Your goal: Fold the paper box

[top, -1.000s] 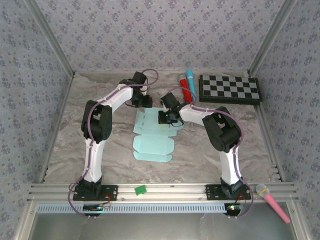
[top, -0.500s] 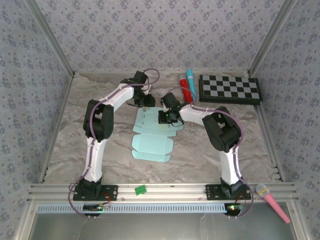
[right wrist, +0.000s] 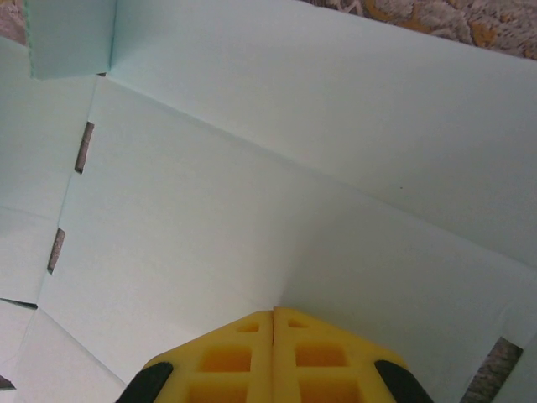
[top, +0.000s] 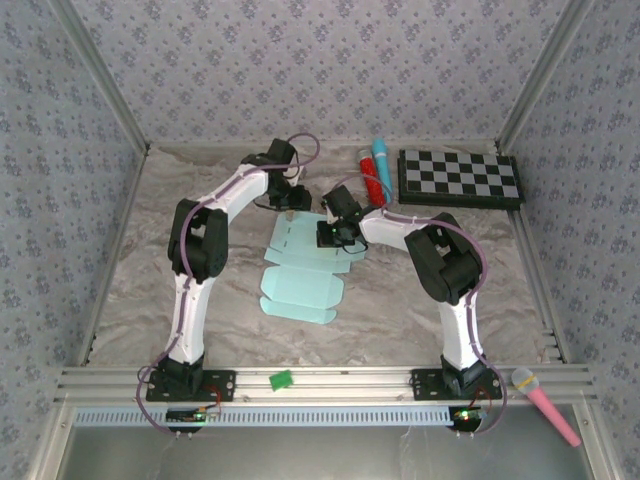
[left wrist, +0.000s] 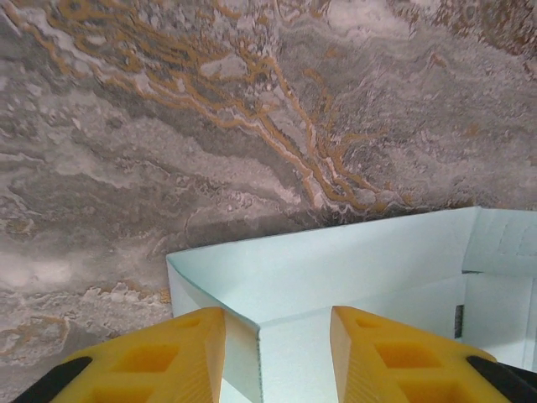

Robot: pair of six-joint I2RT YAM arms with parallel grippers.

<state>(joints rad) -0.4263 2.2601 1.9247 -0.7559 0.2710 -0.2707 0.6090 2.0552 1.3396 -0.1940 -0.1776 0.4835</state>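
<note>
One pale mint paper box (top: 303, 270) mostly flat mid-surface (top: 130, 290), far flap raised, left end effector (left wrist: 277, 326) fingers apart astride that flap's fold, right end effector (right wrist: 274, 317) fingers together over the sheet.

No readable text, label, brand or number noted. The paper box (top: 300, 290) is plain mint card; checkerboard (top: 460, 178), far right worktop corner, shows squares only.

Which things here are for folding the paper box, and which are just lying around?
For the job: paper box, left gripper, right gripper.
Lying around: checkerboard, red tube, blue tube, green block, pink microphone.
</note>
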